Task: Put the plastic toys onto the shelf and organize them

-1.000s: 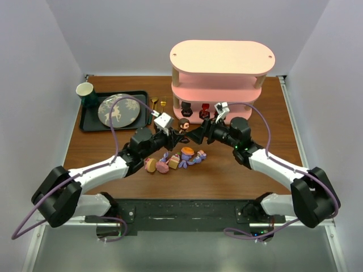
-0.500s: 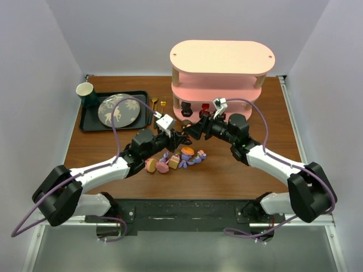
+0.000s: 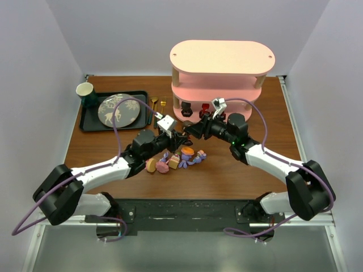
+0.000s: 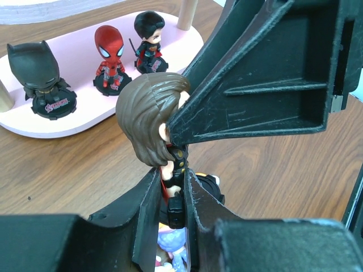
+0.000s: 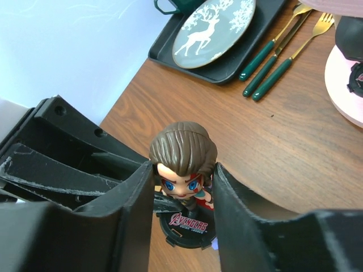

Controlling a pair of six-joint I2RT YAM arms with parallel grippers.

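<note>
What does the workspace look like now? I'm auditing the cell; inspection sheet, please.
Surface: wooden table, no spills seen.
Job's things: brown-haired figurine gripped from two sides; three figurines on the shelf's bottom tier; pink and purple toys loose on the table.
Clutter: black tray with plate and cup; gold cutlery beside it.
Grippers: left gripper shut on the figurine's body; right gripper pinching its head.
Cables: purple cables arch over both arms.
Surroundings: pale walls; nothing else seen.

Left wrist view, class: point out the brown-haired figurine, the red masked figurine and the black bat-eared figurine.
brown-haired figurine (image 4: 148, 107), left wrist view, on its brown hair.
red masked figurine (image 4: 108, 46), left wrist view, on its red head.
black bat-eared figurine (image 4: 33, 63), left wrist view, on its black cowl.
</note>
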